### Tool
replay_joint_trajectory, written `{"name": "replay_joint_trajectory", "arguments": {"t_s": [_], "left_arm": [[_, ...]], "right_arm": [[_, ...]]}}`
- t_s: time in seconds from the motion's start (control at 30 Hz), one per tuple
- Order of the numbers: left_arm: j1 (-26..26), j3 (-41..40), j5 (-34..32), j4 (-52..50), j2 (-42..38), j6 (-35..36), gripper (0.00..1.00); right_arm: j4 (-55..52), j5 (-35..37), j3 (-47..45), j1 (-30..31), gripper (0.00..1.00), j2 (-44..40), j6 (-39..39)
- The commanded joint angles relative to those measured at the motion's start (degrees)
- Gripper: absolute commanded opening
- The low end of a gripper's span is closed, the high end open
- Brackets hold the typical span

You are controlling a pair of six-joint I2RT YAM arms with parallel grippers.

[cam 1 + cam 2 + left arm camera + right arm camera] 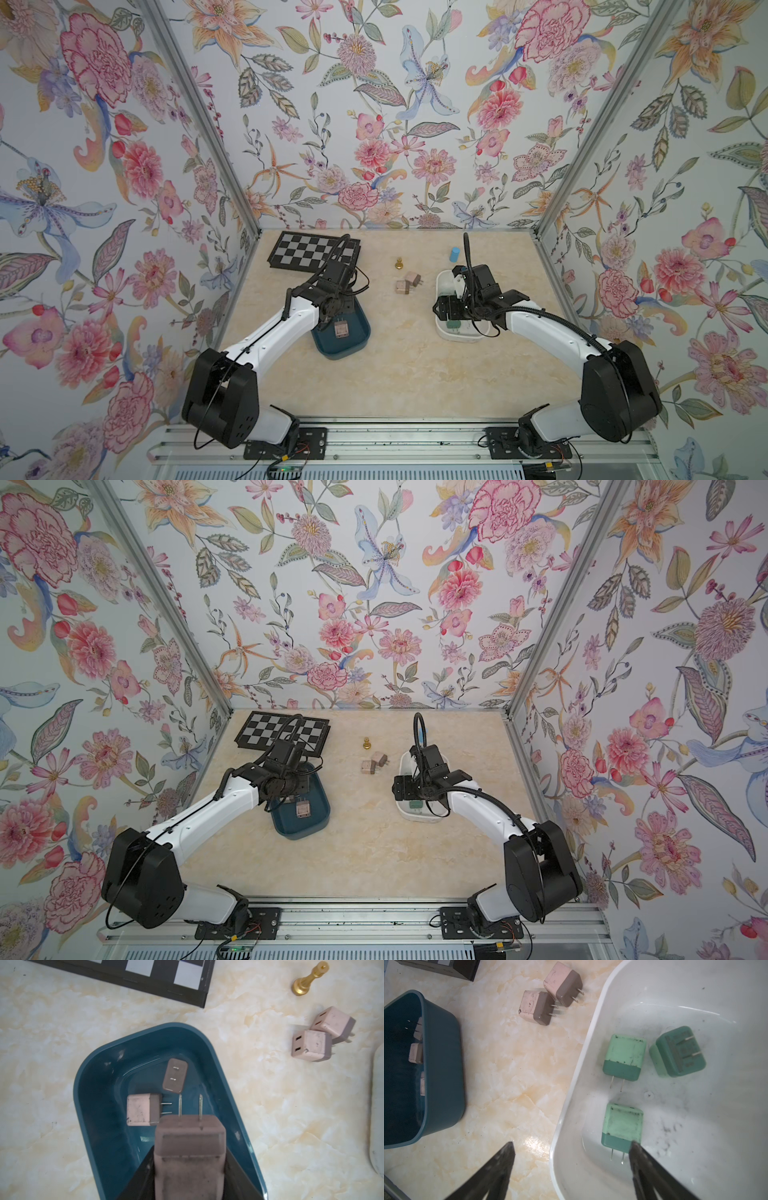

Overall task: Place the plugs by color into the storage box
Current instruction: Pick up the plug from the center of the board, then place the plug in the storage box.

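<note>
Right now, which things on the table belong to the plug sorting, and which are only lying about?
Job: pink plugs, green plugs, blue box, white box.
Lying about: chessboard, gold pawn, blue cylinder.

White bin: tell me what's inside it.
Three green plugs lie on the white bin's floor, seen from the right wrist. Part of the bin falls outside that view, and in both top views the right arm hides most of it.

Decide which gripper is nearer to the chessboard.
Left. The left gripper holds a pink plug over the blue bin, next to the chessboard; the right gripper hangs open at the white bin's rim, across the table from it.
</note>
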Motion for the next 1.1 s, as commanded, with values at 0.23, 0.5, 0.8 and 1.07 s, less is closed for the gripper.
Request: {"name": "replay_joint_trajectory", "arguments": {"t_s": [0.23, 0.5, 0.8, 1.07], "left_arm": [[2.88, -9.86, 0.3, 4.53, -2.69, -0.65, 0.43], [3.11, -12.22, -0.23, 7.91, 2.03, -0.94, 0.44], [3.15, -13.65, -1.39, 8.46, 5.44, -1.3, 0.48], [3.2, -10.6, -1.54, 6.08, 2.71, -1.34, 0.77]], "right_arm": [[0.56, 1.76, 2.19, 3.23, 0.88, 2.19, 1.44], [0.43, 2.38, 2.2, 3.83, 0.88, 2.3, 1.71], [0.34, 2.35, 2.02, 3.83, 0.88, 2.64, 1.71], [0.38, 2.52, 1.92, 3.83, 0.88, 2.32, 1.67]]}}
